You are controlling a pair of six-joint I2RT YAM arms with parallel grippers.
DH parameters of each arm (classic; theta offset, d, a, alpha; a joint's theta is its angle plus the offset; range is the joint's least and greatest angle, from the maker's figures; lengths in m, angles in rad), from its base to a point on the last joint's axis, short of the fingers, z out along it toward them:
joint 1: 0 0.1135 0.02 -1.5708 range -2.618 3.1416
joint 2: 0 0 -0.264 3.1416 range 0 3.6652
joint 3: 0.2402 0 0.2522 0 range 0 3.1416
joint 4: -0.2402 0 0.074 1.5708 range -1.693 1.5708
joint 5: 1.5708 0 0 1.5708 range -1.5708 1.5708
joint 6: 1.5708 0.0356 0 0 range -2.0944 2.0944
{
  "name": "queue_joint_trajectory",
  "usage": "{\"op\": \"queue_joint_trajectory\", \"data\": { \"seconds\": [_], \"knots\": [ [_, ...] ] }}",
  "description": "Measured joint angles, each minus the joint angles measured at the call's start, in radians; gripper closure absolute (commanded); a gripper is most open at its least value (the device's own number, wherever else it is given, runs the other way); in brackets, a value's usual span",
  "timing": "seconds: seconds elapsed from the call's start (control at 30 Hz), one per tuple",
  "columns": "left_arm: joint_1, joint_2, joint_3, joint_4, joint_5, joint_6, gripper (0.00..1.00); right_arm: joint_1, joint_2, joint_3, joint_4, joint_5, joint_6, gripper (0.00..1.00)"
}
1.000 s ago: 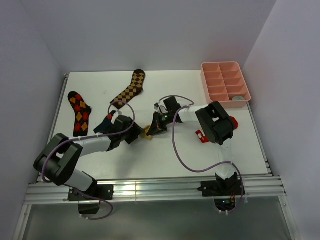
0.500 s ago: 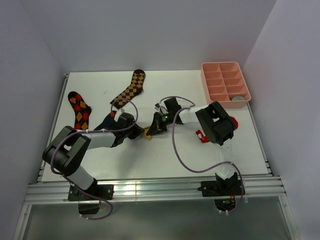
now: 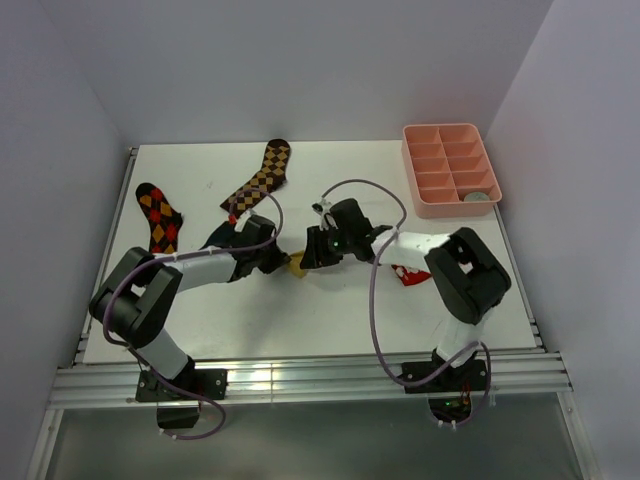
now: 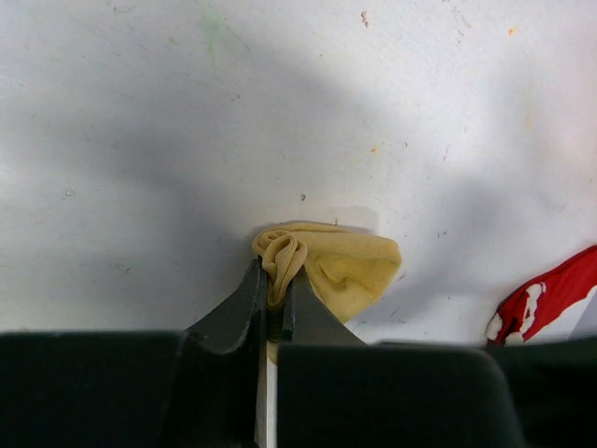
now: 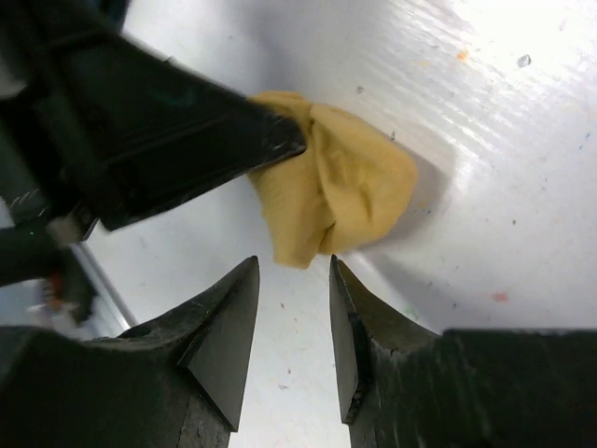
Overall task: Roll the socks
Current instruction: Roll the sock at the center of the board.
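- Mustard yellow ankle sock (image 3: pixel 294 265), soft knit: lies bunched into a loose wad near the middle of the white bench (image 3: pixel 330 310), between the two claws. One end is gathered into a tight curl, while the rest is a slack fold, not yet a firm roll.
- Left claw (image 4: pixel 275 280): pressed together on the curled end of the mustard sock, with fabric showing above the fingertips. A second ago it stood spread just beside the sock; it has since closed onto it.
- Right claw (image 5: pixel 294 271): spread, holding nothing, its tips just short of the sock's near edge. A second ago it was clamped shut at the sock; it has let go.
- Reading of the change: the sock has passed from right to left. The left likely anchors the curl, leaving the right free to re-grip and wind the loose fold.
- Red sock with white trim (image 3: pixel 408 272): flat on the bench, right of the work, apart from it.
- Black long sock with red and orange diamonds (image 3: pixel 160 222): far left.
- Brown-and-tan checkered long sock (image 3: pixel 262 175): rear centre.
- Pink plastic compartment tray (image 3: pixel 410 165): rear right corner, well apart.
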Motion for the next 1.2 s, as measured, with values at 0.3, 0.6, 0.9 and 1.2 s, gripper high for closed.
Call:
{"op": "queue_joint_trajectory", "data": {
  "seconds": [0.3, 0.6, 0.9, 1.2],
  "knots": [
    [0.000, 0.018, 0.063, -0.096, 0.002, 0.040, 1.00, 0.196, -0.156, -0.134, 0.149, 0.350, -0.222, 0.57],
    [0.000, 0.032, 0.085, -0.126, 0.010, 0.052, 1.00, 0.315, -0.133, -0.166, 0.274, 0.598, -0.359, 0.56],
    [0.000, 0.032, 0.092, -0.135, 0.024, 0.069, 1.00, 0.372, -0.061, -0.164, 0.301, 0.700, -0.423, 0.55],
    [0.005, 0.045, 0.104, -0.139, 0.035, 0.077, 1.00, 0.391, 0.025, -0.121, 0.300, 0.766, -0.458, 0.55]
  ]
}}
